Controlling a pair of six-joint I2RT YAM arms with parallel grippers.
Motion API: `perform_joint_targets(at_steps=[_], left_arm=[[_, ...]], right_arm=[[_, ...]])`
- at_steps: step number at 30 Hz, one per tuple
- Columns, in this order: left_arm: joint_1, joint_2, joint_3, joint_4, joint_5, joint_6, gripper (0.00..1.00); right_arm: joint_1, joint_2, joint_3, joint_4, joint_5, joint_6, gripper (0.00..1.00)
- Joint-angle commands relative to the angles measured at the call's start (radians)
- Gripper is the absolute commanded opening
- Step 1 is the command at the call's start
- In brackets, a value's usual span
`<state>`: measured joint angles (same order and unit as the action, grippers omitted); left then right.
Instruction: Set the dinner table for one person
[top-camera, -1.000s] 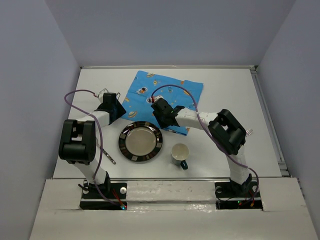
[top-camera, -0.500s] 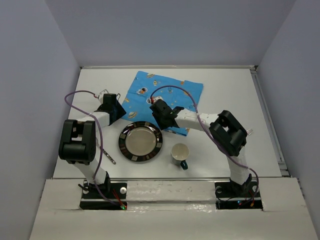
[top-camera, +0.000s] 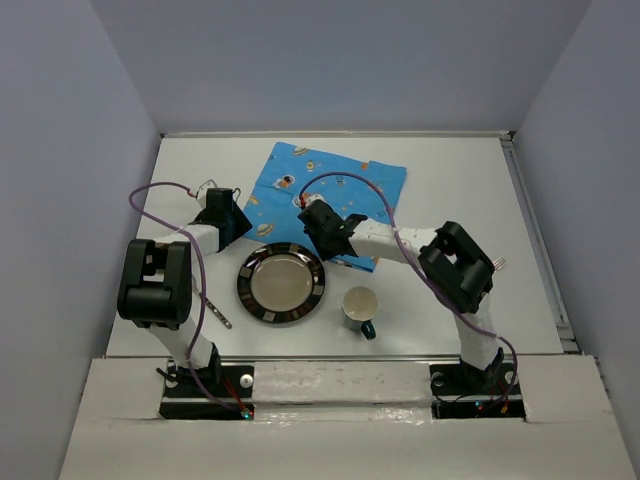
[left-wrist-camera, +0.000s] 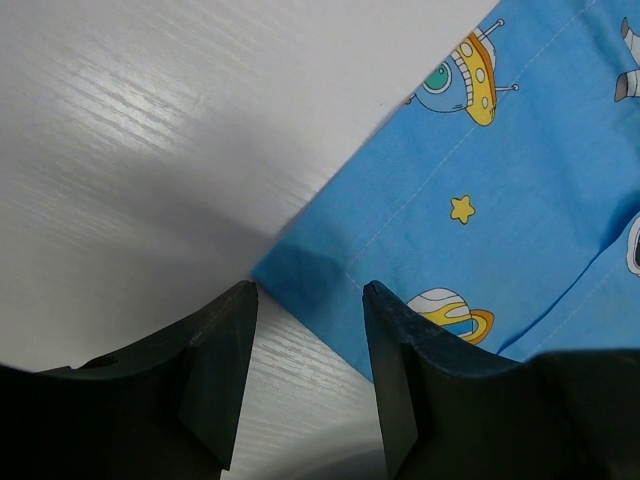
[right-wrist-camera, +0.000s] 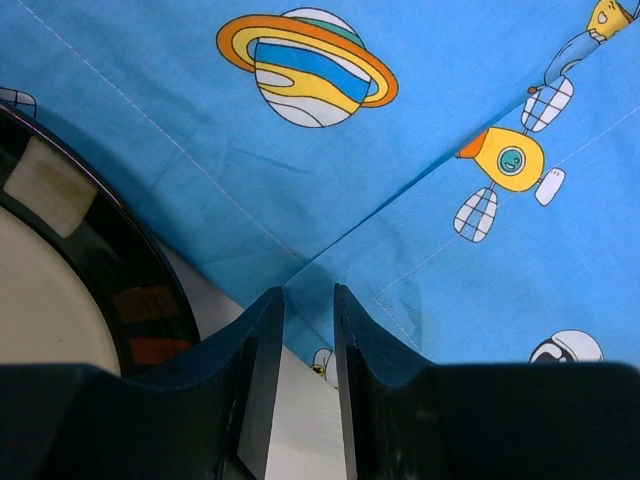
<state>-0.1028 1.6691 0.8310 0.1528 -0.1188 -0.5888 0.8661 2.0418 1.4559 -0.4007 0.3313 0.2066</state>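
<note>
Dinner table (top-camera: 530, 250): long axis left-right. Left gripper (left-wrist-camera: 305, 295) gapes astride blue mat (left-wrist-camera: 520, 180) corner. Right gripper (right-wrist-camera: 308, 295) jaws narrow; whether gripping, cannot tell.

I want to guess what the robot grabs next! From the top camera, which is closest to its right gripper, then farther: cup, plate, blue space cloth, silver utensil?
1. Blue space cloth: right under the right gripper.
2. Plate: just beside it, toward the left.
3. Cup: nearer the arm bases, right of the plate.
4. Silver utensil: farthest, left of the plate.
</note>
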Motion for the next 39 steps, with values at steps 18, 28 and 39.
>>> perform_joint_targets(at_steps=[18,28,39], left_arm=[[0.003,-0.008,-0.013,0.028,-0.005,-0.008,0.58],[0.003,0.007,-0.007,0.031,-0.004,-0.008,0.53],[0.003,0.018,-0.027,0.062,-0.038,-0.014,0.27]], right_arm=[[0.013,0.011,0.006,-0.015,0.034,0.01,0.15],[0.013,-0.051,-0.002,-0.013,0.083,0.027,0.0],[0.013,-0.179,-0.046,0.03,0.163,0.066,0.0]])
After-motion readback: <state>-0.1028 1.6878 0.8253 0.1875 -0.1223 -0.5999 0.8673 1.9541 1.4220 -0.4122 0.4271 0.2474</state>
